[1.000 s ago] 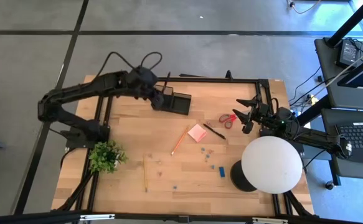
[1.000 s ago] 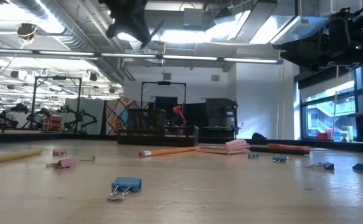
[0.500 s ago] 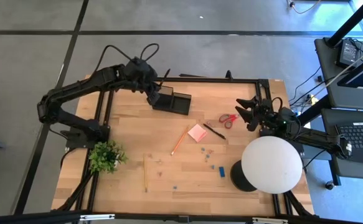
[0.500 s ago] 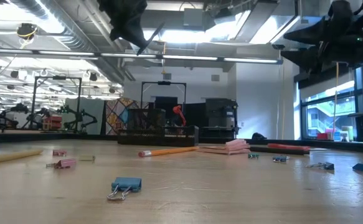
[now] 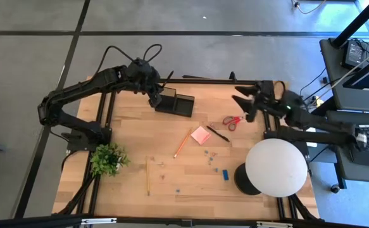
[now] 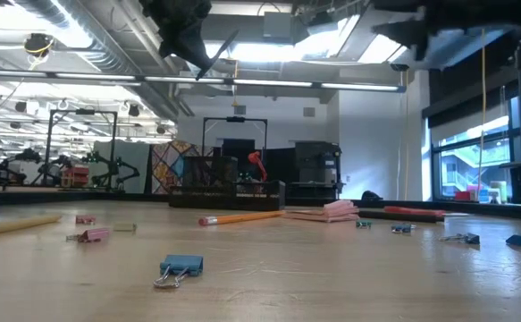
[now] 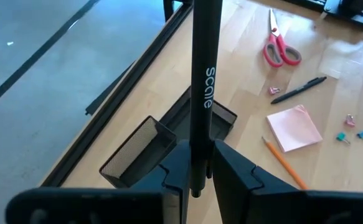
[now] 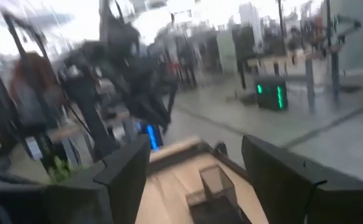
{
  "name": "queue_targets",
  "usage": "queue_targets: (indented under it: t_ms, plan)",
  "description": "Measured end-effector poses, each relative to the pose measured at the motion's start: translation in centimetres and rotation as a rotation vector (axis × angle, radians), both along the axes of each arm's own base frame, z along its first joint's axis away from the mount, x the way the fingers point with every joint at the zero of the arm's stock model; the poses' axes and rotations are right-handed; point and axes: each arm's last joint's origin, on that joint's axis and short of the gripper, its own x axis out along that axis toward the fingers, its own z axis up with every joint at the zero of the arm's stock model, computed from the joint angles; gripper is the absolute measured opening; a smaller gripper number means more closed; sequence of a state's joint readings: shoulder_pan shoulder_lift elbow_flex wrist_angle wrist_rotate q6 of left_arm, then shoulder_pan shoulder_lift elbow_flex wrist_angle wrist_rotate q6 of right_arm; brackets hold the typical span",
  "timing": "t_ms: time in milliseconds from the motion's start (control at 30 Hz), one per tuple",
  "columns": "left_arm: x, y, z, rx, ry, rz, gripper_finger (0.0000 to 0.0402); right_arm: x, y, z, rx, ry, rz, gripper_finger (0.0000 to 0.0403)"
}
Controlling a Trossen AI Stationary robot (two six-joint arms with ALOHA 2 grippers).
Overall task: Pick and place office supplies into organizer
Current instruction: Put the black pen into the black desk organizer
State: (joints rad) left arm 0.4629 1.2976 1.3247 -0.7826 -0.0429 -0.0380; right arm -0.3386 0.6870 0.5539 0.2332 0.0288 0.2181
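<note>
Organizer (image 7: 169, 140) stands at the far edge of the counter (image 5: 171, 177), directly below your left hand (image 7: 197, 165), its taller mesh cup beside the lower tray. That hand is pinching a black pen (image 7: 205, 74) between its fingers, the pen held at a steep slant near the organizer. The step in hand is bringing your right hand over to take this pen.

The next move, in my judgement, calls for holding the pen still in the left hand while the right hand comes across to it. Released too soon, the pen may fall.

Beyond the organizer, the remaining supplies lie loose on the counter: the pink sticky-note pad (image 7: 294, 126), an orange pencil (image 7: 284, 163), a second black pen (image 7: 299, 89) and the red-handled scissors (image 7: 279, 46). Small clips (image 5: 212, 158) are scattered nearby.

Your right hand (image 5: 249, 106) is moving, spread and empty over the far right of the counter, near the scissors.
</note>
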Motion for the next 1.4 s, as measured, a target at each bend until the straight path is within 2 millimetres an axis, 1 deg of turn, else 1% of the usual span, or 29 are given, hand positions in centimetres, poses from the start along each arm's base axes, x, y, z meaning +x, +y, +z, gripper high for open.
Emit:
queue_targets:
  t_ms: [133,200,300,367,500,700,933,1067,1167,1233,1333,1400]
  plan:
    - [0.0,0.0,0.0,0.000,0.000,0.000,0.0050,3.2,-1.1,1.8,0.024,0.132,0.000,0.0257]
    - [0.0,0.0,0.0,0.000,0.000,0.000,0.0050,4.8,-1.7,2.1,0.050,0.186,0.001,0.0257]
    - [0.0,0.0,0.0,-0.005,-0.003,-0.004,0.0050,7.1,-2.5,2.6,0.059,0.221,0.000,0.0257]
    - [0.0,0.0,0.0,-0.013,-0.007,0.000,0.0050,8.6,-3.0,3.1,0.059,0.226,-0.001,0.0257]
    - [0.0,0.0,0.0,-0.019,-0.011,0.005,0.0050,11.4,-4.0,3.3,0.083,0.247,-0.002,0.0257]
    - [0.1,-0.1,0.0,0.042,0.023,-0.065,0.0050,15.2,-5.4,4.1,0.078,0.257,-0.002,0.0257]
    - [0.1,-0.1,0.0,0.066,0.037,-0.088,0.0050,18.7,-6.5,5.7,0.034,0.232,0.018,0.0257]
    - [0.1,-0.1,0.0,0.095,0.054,-0.117,0.0050,20.0,-6.7,6.0,-0.045,0.256,0.126,0.0257]
    - [0.0,-0.1,0.0,0.126,0.078,-0.147,0.0050,19.9,-6.8,6.6,-0.141,0.364,0.194,0.0257]
    - [0.0,-0.1,-0.1,0.156,0.104,-0.163,0.0050,19.5,-6.9,7.2,-0.174,0.433,0.201,0.0257]
    - [-0.2,0.0,-0.2,0.245,0.185,-0.205,0.0050,18.8,-7.2,8.3,-0.134,0.486,0.202,0.0257]
    - [-0.4,0.0,-0.3,0.321,0.258,-0.259,0.0050,18.4,-7.4,9.3,-0.054,0.469,0.212,0.0257]
